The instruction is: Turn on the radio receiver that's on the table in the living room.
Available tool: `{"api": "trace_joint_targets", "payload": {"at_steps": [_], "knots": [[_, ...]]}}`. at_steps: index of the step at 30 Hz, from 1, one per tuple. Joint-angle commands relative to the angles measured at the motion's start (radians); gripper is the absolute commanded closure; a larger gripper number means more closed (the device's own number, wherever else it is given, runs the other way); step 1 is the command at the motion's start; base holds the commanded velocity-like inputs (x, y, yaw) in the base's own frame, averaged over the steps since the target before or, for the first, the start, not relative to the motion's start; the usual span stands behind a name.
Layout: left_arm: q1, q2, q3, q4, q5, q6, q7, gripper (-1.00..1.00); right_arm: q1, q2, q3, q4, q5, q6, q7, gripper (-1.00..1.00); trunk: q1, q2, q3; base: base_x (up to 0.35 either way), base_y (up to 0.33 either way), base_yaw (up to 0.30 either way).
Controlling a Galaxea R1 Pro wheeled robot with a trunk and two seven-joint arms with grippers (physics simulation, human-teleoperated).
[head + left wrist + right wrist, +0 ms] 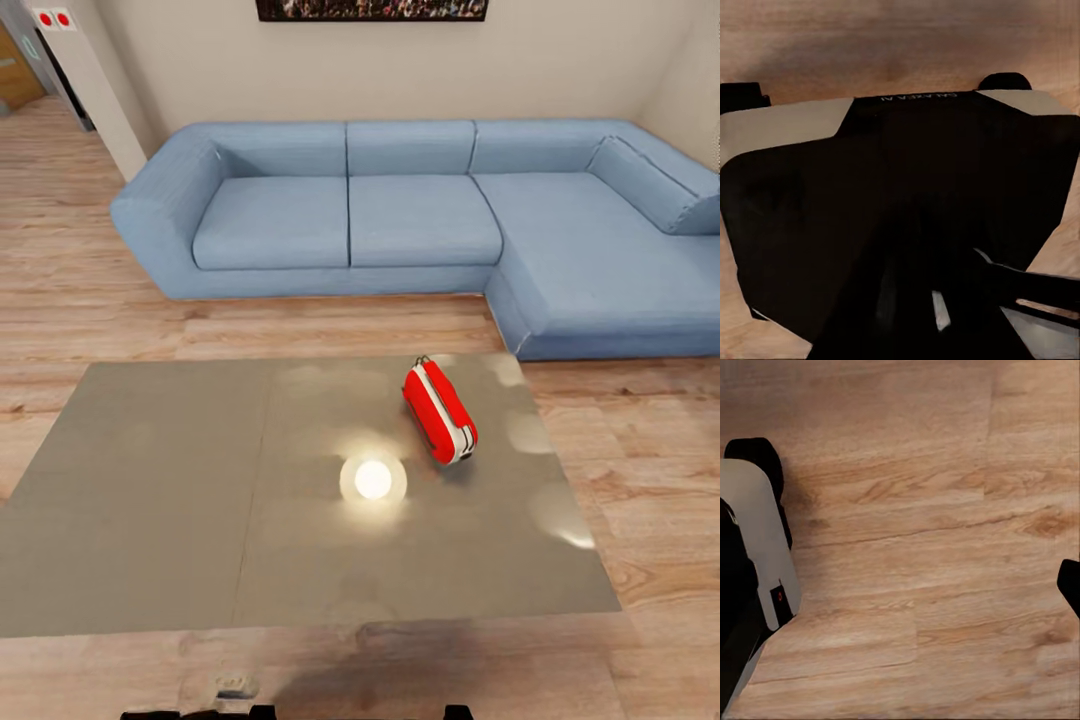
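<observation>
**Red radio receiver on grey table, living room: items as seen, near to far**

Robot base [907, 217]: dark body with pale corner panels and black wheels, seen from the left wrist view directly above the wood floor. The left gripper's fingers are lost in dark shapes against the base; whether its jaws are released or clenched cannot be told.

Right wrist view: a pale edge of the base [754, 547] with a small red mark and a black wheel is seen beside bare light wood floor [930, 547]. A dark fragment is cut off at the frame edge; the right gripper's jaws cannot be judged, and nothing is seen held.

Table [150, 500]: large, low, glossy grey top, divided by a centre seam. A round bright lamp reflection [373, 480] is carried near the middle, with fainter pale reflections toward the right edge.

Radio receiver [439, 410]: bright red, rounded, with a white band along its upward side. It is placed on the table's right half, toward the far edge, just beyond and right of the lamp reflection. Its long axis is run diagonally, from the near-right end to the far-left end, where a thin dark handle is seen. The dial face cannot be made out.

Sofa [420, 215]: blue, L-shaped, set beyond the table on the wood floor, its chaise extended on the right.

Wall: beige, with the lower edge of a crowd picture [372, 9] hung above the sofa.
</observation>
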Motion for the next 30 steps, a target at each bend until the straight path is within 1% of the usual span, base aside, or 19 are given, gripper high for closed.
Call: {"api": "trace_joint_targets", "payload": {"at_steps": [1, 3, 4, 5, 7, 8, 9, 10, 12, 15, 16, 18, 21, 27, 28, 30], "knots": [[0.0, 0.0, -0.006, 0.025, 0.001, -0.016, 0.0, 1.0, 0.0, -0.001, -0.017, 0.02, 0.016, -0.01, -0.011, -1.0, 0.0, 0.0, 0.002, 0.0, 0.0, 0.0], [0.0, -0.002, -0.019, 0.107, 0.002, -0.072, -0.004, 1.0, 0.003, -0.003, -0.076, 0.098, 0.068, -0.042, -0.062, -1.0, 0.0, 0.0, 0.005, 0.0, 0.0, 0.0], [0.0, -0.003, -0.023, 0.167, 0.002, -0.111, -0.014, 1.0, 0.019, -0.002, -0.105, 0.157, 0.091, -0.063, -0.109, -1.0, 0.0, 0.0, 0.007, 0.0, 0.0, 0.0], [0.0, -0.004, -0.024, 0.188, 0.002, -0.124, -0.019, 1.0, 0.029, -0.002, -0.112, 0.178, 0.097, -0.069, -0.126, -1.0, 0.0, 0.0, 0.008, 0.0, 0.0, 0.0], [0.0, -0.007, -0.033, 0.276, 0.002, -0.175, -0.043, 1.0, 0.076, -0.005, -0.127, 0.273, 0.109, -0.084, -0.199, -1.0, 0.0, 0.0, 0.011, 0.0, 0.0, 0.0], [0.0, -0.017, -0.048, 0.348, 0.002, -0.225, -0.059, 1.0, 0.116, -0.008, -0.132, 0.357, 0.112, -0.089, -0.263, -1.0, 0.0, 0.0, 0.013, 0.0, 0.0, 0.0], [0.0, -0.022, -0.054, 0.371, 0.001, -0.242, -0.063, 1.0, 0.127, -0.009, -0.133, 0.384, 0.113, -0.091, -0.284, -1.0, 0.0, 0.0, 0.015, 0.0, 0.0, 0.0], [0.0, -0.033, -0.068, 0.418, 0.002, -0.28, -0.069, 1.0, 0.147, -0.011, -0.135, 0.437, 0.114, -0.093, -0.329, -1.0, 0.0, 0.0, 0.016, 0.0, 0.0, 0.0], [0.0, -0.067, -0.097, 0.521, 0.003, -0.351, -0.075, 1.0, 0.177, -0.013, -0.136, 0.538, 0.116, -0.103, -0.42, -1.0, 0.0, 0.0, 0.019, 0.0, 0.0, 0.0], [0.0, -0.123, -0.122, 0.679, 0.0, -0.429, -0.077, 1.0, 0.212, -0.014, -0.136, 0.653, 0.117, -0.122, -0.536, -1.0, 0.0, 0.0, 0.024, 0.0, 0.0, 0.0], [0.0, -0.132, -0.124, 0.703, 0.0, -0.439, -0.077, 1.0, 0.217, -0.014, -0.136, 0.668, 0.117, -0.124, -0.55, -1.0, 0.0, 0.0, 0.026, 0.0, 0.0, 0.0], [0.0, -0.164, -0.13, 0.773, -0.002, -0.469, -0.073, 1.0, 0.234, -0.013, -0.136, 0.71, 0.117, -0.13, -0.587, -1.0, 0.0, 0.0, 0.029, 0.0, 0.0, 0.0], [0.0, -0.188, -0.131, 0.819, 0.001, -0.488, -0.065, 1.0, 0.243, -0.006, -0.136, 0.737, 0.117, -0.136, -0.609, -1.0, 0.0, 0.0, 0.034, 0.0, 0.0, 0.0], [0.0, -0.195, -0.129, 0.839, 0.004, -0.494, -0.052, 1.0, 0.261, -0.001, -0.135, 0.745, 0.118, -0.14, -0.615, -1.0, 0.0, 0.0, 0.043, 0.0, 0.0, 0.0], [0.0, -0.2, -0.128, 0.848, 0.005, -0.498, -0.029, 1.0, 0.267, 0.002, -0.135, 0.748, 0.118, -0.14, -0.621, -1.0, 0.0, 0.0, 0.045, 0.0, 0.0, 0.0], [0.0, -0.215, -0.127, 0.872, 0.006, -0.517, 0.032, 1.0, 0.274, 0.019, -0.135, 0.768, 0.117, -0.14, -0.665, -1.0, 0.0, 0.0, 0.048, 0.0, 0.0, 0.0]]}}
